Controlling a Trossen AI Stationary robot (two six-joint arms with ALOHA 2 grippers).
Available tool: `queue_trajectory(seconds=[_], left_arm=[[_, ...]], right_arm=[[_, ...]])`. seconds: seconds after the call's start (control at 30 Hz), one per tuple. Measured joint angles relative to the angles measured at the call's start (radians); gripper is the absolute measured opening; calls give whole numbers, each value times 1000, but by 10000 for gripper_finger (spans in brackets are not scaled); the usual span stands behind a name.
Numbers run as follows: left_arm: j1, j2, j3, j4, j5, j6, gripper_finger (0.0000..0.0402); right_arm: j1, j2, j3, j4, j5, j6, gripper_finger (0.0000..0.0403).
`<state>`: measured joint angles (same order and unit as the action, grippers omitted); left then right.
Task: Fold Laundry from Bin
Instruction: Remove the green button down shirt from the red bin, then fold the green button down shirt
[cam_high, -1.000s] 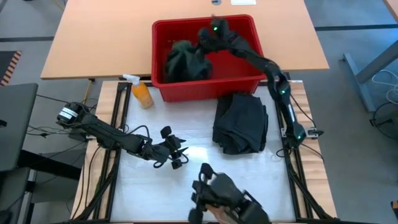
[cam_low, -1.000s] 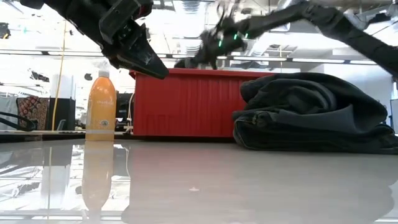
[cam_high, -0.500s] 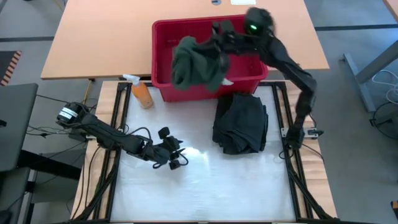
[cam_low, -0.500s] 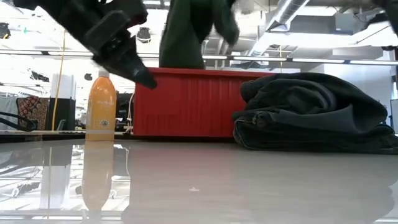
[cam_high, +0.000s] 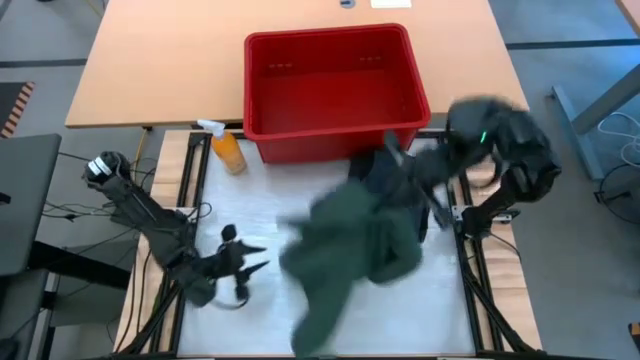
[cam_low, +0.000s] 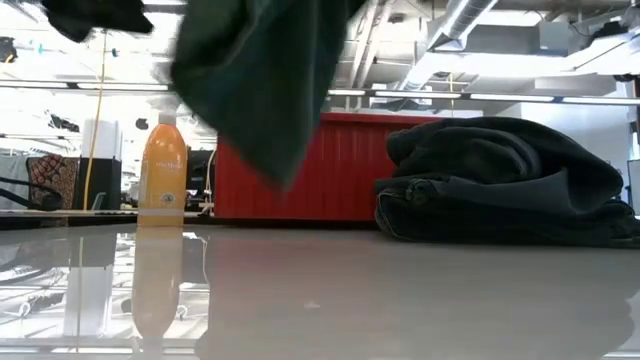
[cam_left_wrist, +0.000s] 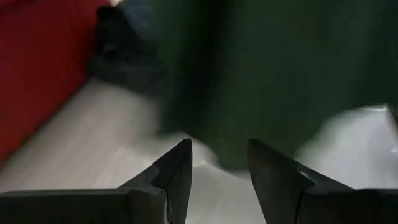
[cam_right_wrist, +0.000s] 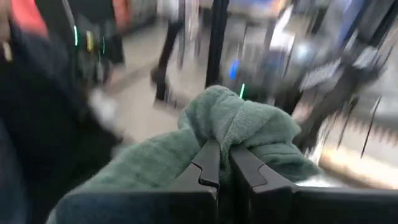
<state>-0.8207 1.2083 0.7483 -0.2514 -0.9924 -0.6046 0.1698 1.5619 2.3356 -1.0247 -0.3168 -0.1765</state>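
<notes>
The red bin (cam_high: 330, 85) stands at the table's far side and shows no cloth inside. My right gripper (cam_right_wrist: 219, 152) is shut on a dark green garment (cam_high: 350, 245), which spreads over the table's middle and hangs in the low view (cam_low: 260, 90). A folded black garment pile (cam_low: 500, 180) rests on the table in front of the bin's right part, partly hidden by the green cloth in the high view (cam_high: 385, 175). My left gripper (cam_high: 250, 262) is open and empty at the near left, its fingers (cam_left_wrist: 180, 168) pointing at the green garment (cam_left_wrist: 280, 74). My right gripper pinches a bunched fold of the green garment (cam_right_wrist: 233, 121) between its two fingers; several layers bulge out past the fingertips. The rest of the garment trails below and away from the gripper, slack, and its lower end (cam_low: 280, 175) hangs clear of the table.
An orange spray bottle (cam_high: 228, 150) stands at the bin's near left corner, also in the low view (cam_low: 163, 170). Bare white table top (cam_high: 240, 320) lies in front of the pile and at the near left. Frame rails run along the table's left and right sides.
My right gripper has lifted the green garment out of the bin and swung it toward the table's near edge, over the black pile; the garment now trails spread above the table's middle. My left gripper has drawn back toward the table's near left.
</notes>
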Motion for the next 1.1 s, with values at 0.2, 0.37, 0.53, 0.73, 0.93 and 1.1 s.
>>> queue_trajectory(seconds=[0.2,0.37,0.53,0.73,0.93,1.1], left_arm=[[-187,52,0,114,-151,13,144],[-240,185,0,248,-210,-4,144],[-235,312,0,449,-145,70,144],[-292,339,0,528,-71,13,144],[-406,339,16,539,-184,-57,144],[-399,342,57,542,-156,-63,144]], right_arm=[[205,130,-4,-128,259,78,27],[278,253,-1,-80,383,134,29],[282,434,-2,-30,479,248,30],[279,625,-3,-18,484,431,33],[299,772,-3,27,536,595,36],[276,868,-2,226,538,593,44]])
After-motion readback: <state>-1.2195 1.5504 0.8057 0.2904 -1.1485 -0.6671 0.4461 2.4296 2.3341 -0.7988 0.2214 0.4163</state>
